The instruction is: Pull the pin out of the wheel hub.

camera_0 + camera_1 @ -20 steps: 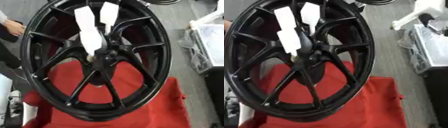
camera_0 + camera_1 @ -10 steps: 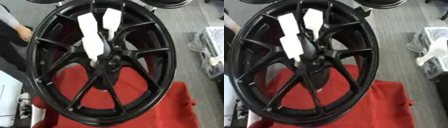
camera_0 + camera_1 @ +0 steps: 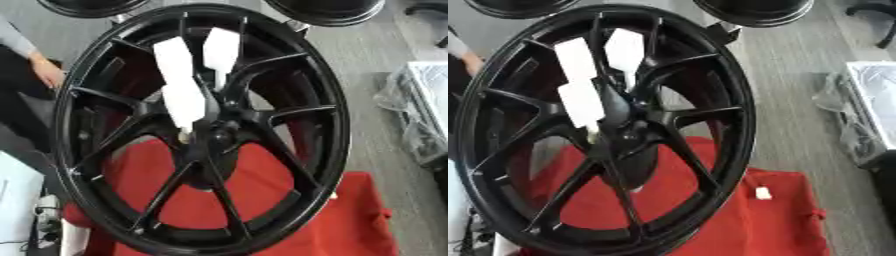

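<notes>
A large black spoked wheel [image 3: 297, 85] lies face up over a red cloth [image 3: 780, 225]. Its hub [image 3: 217, 134] sits a little below the middle of the picture. Three flat white strips [image 3: 185, 102] lie over the spokes just above the hub, two fanned out at the top and one lower. A small pale stub [image 3: 184, 133] shows under the lower strip, left of the hub; I cannot tell whether it is the pin. Neither robot hand shows in either view. A person's hand [image 3: 48, 70] is at the rim's left edge; contact is unclear.
Two more black wheels [image 3: 87, 6] [image 3: 328, 10] stand at the far edge. A plastic-wrapped box [image 3: 424, 110] lies on the grey floor at the right. A white object [image 3: 17, 200] is at the lower left. A small white tag [image 3: 761, 193] lies on the cloth.
The whole picture has shifted, so the camera moved; the hub now sits lower and the far wheels show. The white strips keep their place on the wheel.
</notes>
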{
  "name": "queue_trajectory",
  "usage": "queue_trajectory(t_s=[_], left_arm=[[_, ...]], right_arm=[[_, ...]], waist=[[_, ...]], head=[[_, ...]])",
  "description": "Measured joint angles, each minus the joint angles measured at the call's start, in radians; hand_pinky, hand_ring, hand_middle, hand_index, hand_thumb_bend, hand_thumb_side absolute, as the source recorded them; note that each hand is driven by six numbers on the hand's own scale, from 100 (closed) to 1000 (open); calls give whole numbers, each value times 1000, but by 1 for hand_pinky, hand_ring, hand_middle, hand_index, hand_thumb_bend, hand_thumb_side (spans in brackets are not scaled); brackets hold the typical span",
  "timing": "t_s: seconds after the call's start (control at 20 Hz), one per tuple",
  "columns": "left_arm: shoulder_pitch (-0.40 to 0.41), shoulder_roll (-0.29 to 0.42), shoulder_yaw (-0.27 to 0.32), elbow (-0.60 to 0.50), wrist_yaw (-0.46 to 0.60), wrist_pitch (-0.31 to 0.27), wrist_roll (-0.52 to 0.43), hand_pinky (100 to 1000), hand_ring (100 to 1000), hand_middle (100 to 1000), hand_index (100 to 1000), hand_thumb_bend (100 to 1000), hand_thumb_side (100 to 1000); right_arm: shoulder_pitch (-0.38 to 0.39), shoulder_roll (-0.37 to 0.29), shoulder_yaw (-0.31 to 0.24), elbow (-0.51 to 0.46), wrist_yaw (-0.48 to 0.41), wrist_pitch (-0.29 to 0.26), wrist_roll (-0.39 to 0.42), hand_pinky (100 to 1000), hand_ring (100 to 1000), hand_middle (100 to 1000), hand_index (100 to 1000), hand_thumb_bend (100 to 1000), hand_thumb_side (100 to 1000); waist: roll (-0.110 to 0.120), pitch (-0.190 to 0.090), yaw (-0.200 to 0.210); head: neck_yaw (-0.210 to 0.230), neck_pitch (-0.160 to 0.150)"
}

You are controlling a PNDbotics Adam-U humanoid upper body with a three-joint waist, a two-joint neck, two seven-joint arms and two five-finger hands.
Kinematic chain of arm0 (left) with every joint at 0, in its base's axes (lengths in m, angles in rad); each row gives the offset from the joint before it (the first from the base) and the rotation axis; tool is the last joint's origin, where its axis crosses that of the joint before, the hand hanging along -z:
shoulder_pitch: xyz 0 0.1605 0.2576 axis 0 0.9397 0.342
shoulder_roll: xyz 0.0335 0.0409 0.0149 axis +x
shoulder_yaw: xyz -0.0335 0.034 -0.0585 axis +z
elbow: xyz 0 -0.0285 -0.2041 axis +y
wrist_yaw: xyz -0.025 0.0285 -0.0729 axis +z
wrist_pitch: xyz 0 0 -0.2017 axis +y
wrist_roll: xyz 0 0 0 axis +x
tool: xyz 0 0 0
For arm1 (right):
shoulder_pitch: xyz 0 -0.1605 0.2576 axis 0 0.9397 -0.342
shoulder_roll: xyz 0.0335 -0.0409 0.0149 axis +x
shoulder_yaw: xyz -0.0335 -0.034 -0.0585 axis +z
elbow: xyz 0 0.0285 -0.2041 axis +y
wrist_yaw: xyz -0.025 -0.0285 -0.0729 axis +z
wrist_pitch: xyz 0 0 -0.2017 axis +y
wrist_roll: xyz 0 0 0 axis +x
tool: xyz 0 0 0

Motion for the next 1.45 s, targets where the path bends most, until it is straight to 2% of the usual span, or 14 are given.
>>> queue_trajectory(t_s=[0.1, 0.25, 0.45, 0.5, 0.55, 0.6, 0.65, 0.8, 1.05, 1.45], left_arm=[[-6, 0, -4, 0, 1, 1, -3, 733, 841, 724, 795, 100, 759], [-18, -1, -11, -2, 2, 2, -10, 733, 841, 724, 795, 100, 756], [-40, -11, -19, -7, 5, 4, -20, 733, 841, 724, 795, 100, 752], [-46, -14, -22, -8, 7, 4, -22, 733, 841, 724, 795, 100, 752], [-51, -18, -24, -9, 9, 5, -24, 733, 842, 724, 795, 100, 735], [-54, -19, -26, -11, 11, 6, -26, 733, 842, 724, 795, 100, 751], [-60, -23, -29, -12, 12, 6, -29, 732, 842, 724, 795, 100, 751], [-76, -36, -35, -13, 15, 9, -36, 732, 842, 724, 795, 100, 749], [-103, -56, -44, -13, 20, 11, -46, 732, 842, 725, 795, 100, 748], [-113, -70, -50, -16, 21, 15, -54, 732, 843, 725, 796, 100, 751]], right_arm=[[-12, 1, 1, 0, -44, 1, -28, 865, 753, 727, 773, 100, 332], [-48, 5, 18, 0, -166, -10, -85, 868, 746, 715, 763, 100, 390], [-100, 9, 48, 0, -306, -21, -123, 873, 739, 706, 758, 100, 380], [-117, 12, 55, 2, -334, -23, -126, 871, 730, 694, 749, 100, 362], [-133, 17, 60, 8, -361, -27, -130, 867, 722, 683, 741, 100, 259], [-148, 23, 64, 16, -385, -32, -135, 865, 718, 679, 738, 100, 316], [-162, 29, 68, 25, -407, -41, -140, 863, 713, 674, 734, 100, 303], [-203, 54, 78, 66, -462, -77, -147, 867, 706, 668, 732, 100, 337], [-245, 91, 87, 147, -497, -123, -141, 868, 707, 667, 730, 100, 335], [-271, 129, 91, 211, -487, -131, -106, 862, 700, 662, 727, 100, 322]], waist=[[0, 0, 0], [1, 0, 1], [4, 0, 9], [4, 0, 12], [4, 0, 15], [4, 0, 16], [4, -1, 19], [6, -1, 28], [10, -1, 35], [10, -1, 42]], head=[[-1, 0], [-4, 0], [-8, 1], [-9, 1], [-10, 1], [-10, 1], [-10, 1], [-14, 1], [-19, 1], [-25, 1]])
